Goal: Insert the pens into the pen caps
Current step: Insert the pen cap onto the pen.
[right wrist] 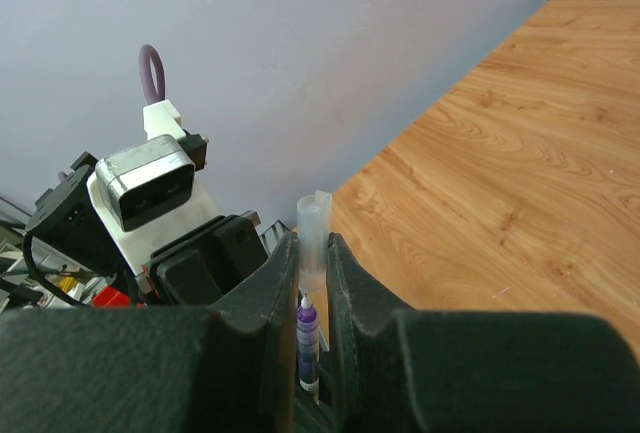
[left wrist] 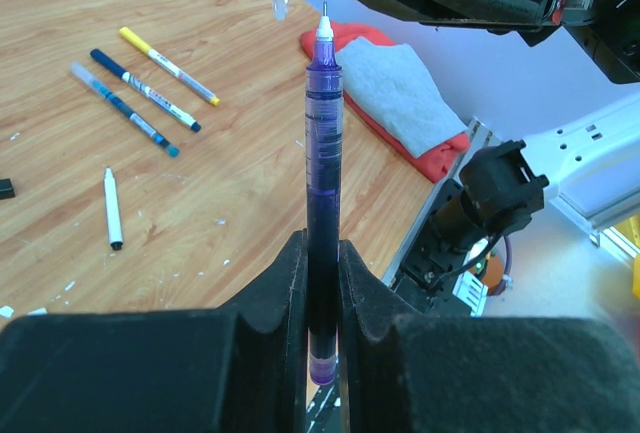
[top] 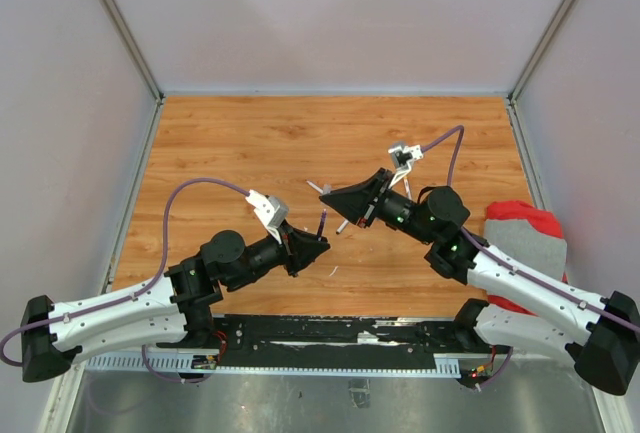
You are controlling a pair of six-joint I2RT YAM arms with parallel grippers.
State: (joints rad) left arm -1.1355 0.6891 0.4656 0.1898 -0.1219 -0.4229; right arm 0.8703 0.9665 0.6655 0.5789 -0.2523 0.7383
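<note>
A: So, what is each claw holding?

B: The left claw (left wrist: 322,268) is pinched tight on the lower barrel of the purple pen (left wrist: 322,143), whose fine tip stands well ahead of its fingers. The right claw (right wrist: 313,253) is clamped just as firmly on a clear cap (right wrist: 316,215), most of which pokes out past its fingertips.

A: Is the tip in yet?

B: I judge not. From the left wrist the tip sits just beside the cap, a little off to one side, not inside it. I'd shift the pen sideways until the tip and the cap's mouth share one line. Then I'd push slowly, straight along the barrel. With any tilt, that thin tip may skid off the rim or bend.

A: Which view would you trust?

B: The left wrist shows that sideways gap, plus four spare pens (left wrist: 145,90) lying on the counter (left wrist: 230,193), beyond that claw and off to one side. The right wrist shows no spares, but it does show the pen's tip low between its own fingers, under the cap. The top view only confirms both claws nose to nose; the cap is too small to make out there.
</note>
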